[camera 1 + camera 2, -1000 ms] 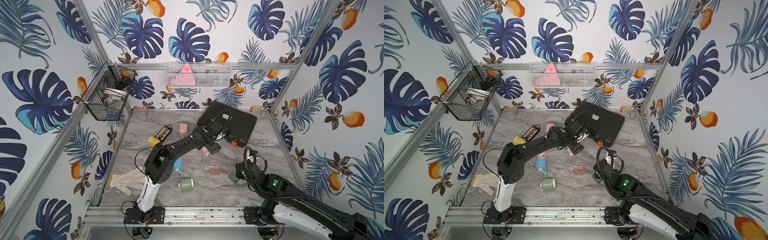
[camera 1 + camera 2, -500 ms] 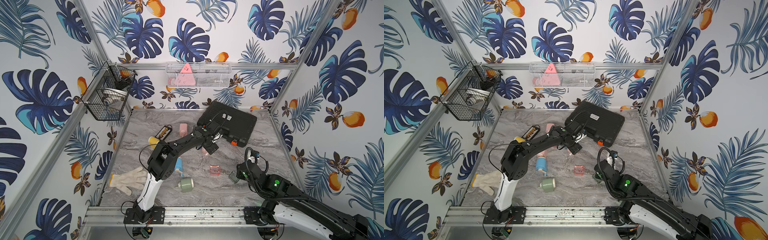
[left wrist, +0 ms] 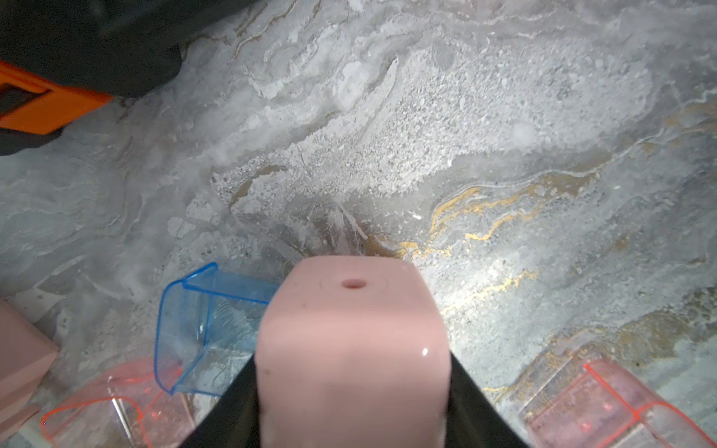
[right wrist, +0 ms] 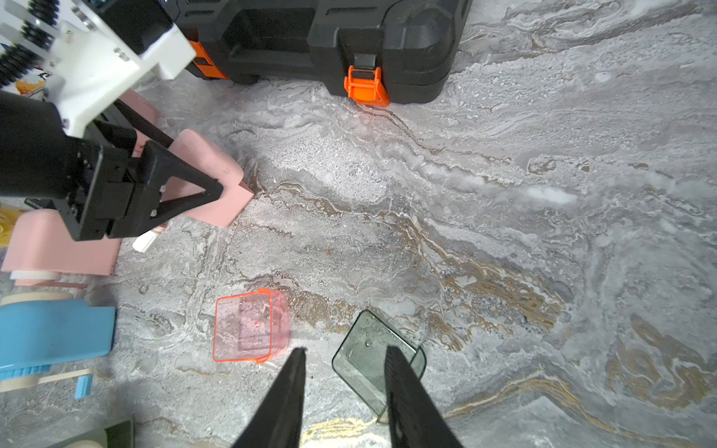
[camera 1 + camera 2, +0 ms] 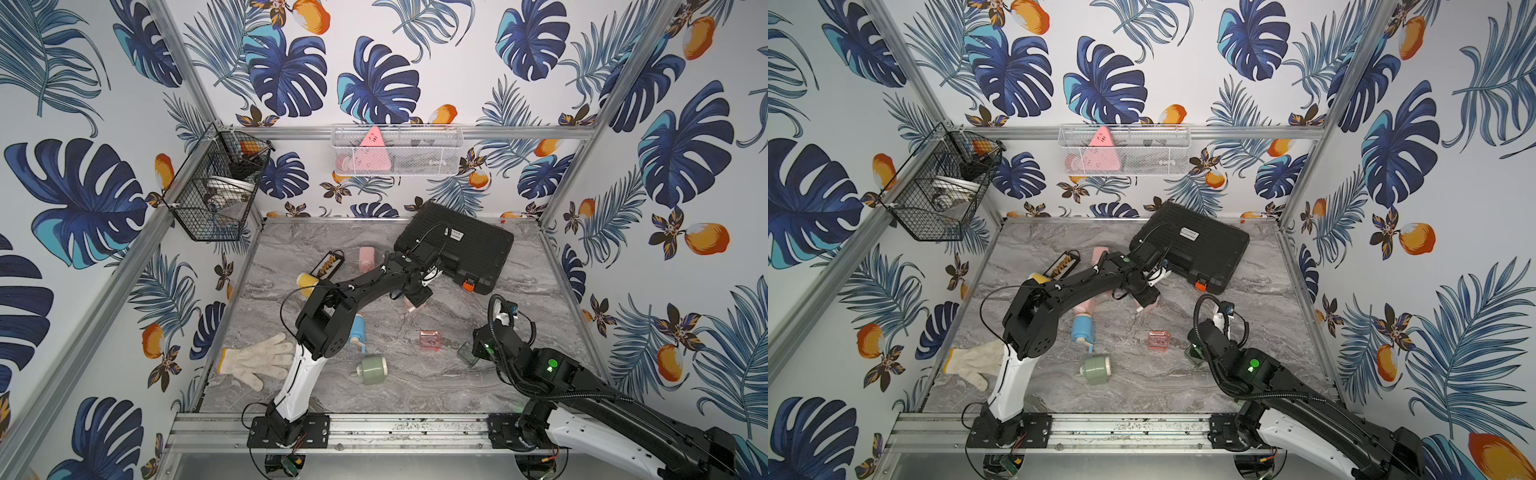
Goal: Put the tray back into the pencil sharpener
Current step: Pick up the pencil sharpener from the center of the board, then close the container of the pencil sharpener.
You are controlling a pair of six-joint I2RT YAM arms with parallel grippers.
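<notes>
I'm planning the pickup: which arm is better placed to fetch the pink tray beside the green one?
Right. The right end effector is open near the pink tray, while the left end effector is clamped on the pink sharpener.

counter (image 4: 504,194): grey stone-look slab, matt, with gold veins. pink sharpener (image 3: 351,349): smooth opaque plastic, satin, one small highlight. pink tray (image 4: 252,326), blue tray (image 3: 201,322), green tray (image 4: 361,360): clear tinted plastic, glossy. case (image 4: 310,38): black moulded plastic, matt; latch (image 4: 366,87): orange plastic. glove (image 5: 257,359): off-white knitted cloth. basket (image 5: 208,199): black metal wire. frame rail (image 5: 374,428): bare metal.
</notes>
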